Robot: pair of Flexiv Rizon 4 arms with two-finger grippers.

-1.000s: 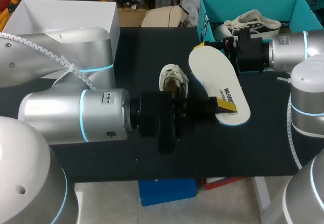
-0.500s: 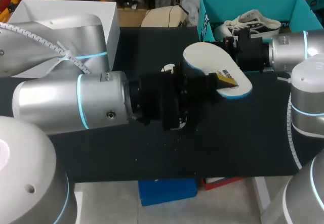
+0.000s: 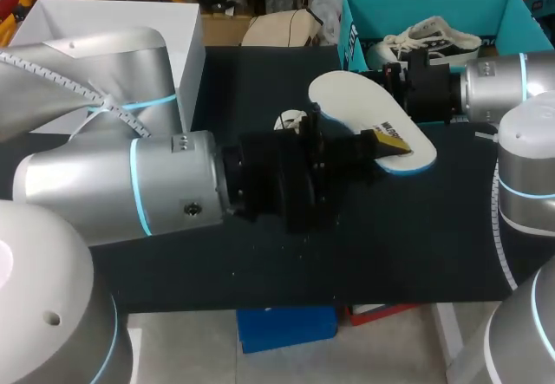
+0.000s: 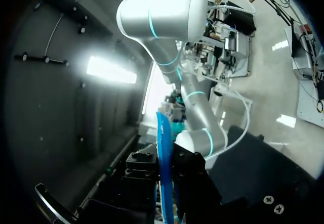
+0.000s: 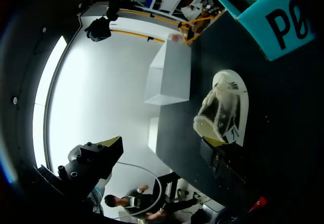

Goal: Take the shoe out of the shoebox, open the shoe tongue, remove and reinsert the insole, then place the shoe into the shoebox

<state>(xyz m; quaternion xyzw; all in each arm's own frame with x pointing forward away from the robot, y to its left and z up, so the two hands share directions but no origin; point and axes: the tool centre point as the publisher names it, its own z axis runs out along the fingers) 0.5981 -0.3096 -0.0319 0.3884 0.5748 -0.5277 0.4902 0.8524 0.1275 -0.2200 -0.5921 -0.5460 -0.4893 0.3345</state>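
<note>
Trouble could come from the grip: the left hand [image 3: 388,141] is pinching the white insole [image 3: 355,107] near just one end, up off the desk [image 3: 390,245], so most of the long, bendy piece sticks out with nothing under it. I think it could twist in that small grip, or drop if it bumps something. And something is close. The right hand [image 5: 161,144] has its fingers spread wide with nothing in them, just beside the insole at about 12 o'clock from the pinch, so the two could knock together. The shoe [image 5: 223,107] sits on the desk at about 9 o'clock from the pinch, out of the shoebox [image 3: 355,20], and no hand holds it. If the insole is pushed in, the shoe may slide or tip, and the insole may fold up at the opening. From above, the fat left arm [image 3: 173,193] hides most of the shoe, so I cannot tell how far back the tongue is pulled. The blue-green shoebox stands at 1 o'clock on the desk with a second shoe [image 3: 434,37] inside. A white box [image 3: 113,29] stands by the 11 o'clock corner. The white box is farther from the work, but the shoebox is close behind the insole and the right hand.
</note>
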